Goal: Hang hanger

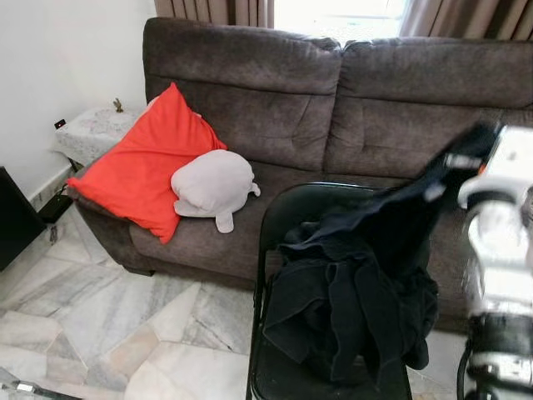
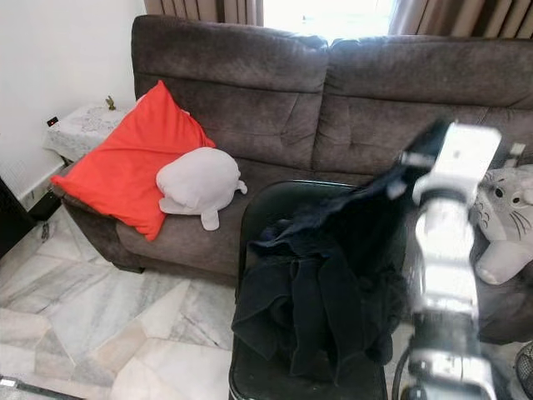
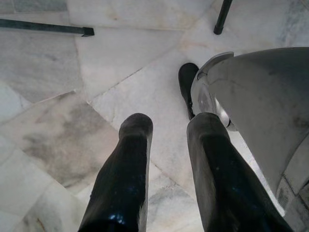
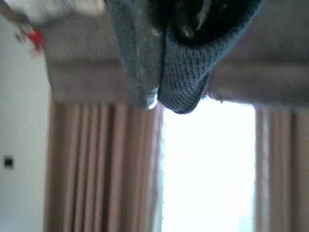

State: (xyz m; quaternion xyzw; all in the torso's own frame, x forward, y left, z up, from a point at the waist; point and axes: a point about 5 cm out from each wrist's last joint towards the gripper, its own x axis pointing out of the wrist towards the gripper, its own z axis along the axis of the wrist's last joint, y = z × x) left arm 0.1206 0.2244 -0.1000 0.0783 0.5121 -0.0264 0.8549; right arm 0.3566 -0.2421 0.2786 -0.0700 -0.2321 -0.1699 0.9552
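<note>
The right gripper (image 4: pixel 161 92) is raised in front of the sofa (image 1: pixel 333 92), its fingers pinched shut on a fold of the black garment (image 1: pixel 358 292); in the right wrist view a ribbed dark edge of that cloth bulges out between the fingertips, with brown curtains (image 4: pixel 96 164) and a bright window (image 4: pixel 207 169) beyond. From the grip the garment stretches down and toward the robot's left in a taut band, then spreads into a crumpled heap lying on the seat and against the back of a black folding chair (image 1: pixel 287 208), which stands below the right gripper on the marble floor (image 1: pixel 92 317). No hanger can be made out among the folds, so whether one sits inside the cloth cannot be told. Further to the left of the right gripper, a red cushion (image 1: pixel 150 162) leans against the sofa arm, and a grey plush toy (image 1: pixel 212 185) lies just beside it, touching its lower edge. To the right of the raised arm, a grey-and-white plush with whiskers (image 2: pixel 508 217) rests on the sofa seat. The left gripper (image 3: pixel 166 133) hangs low over the marble floor, its two black fingers parted and holding nothing, close beside the robot's own silver body.
</note>
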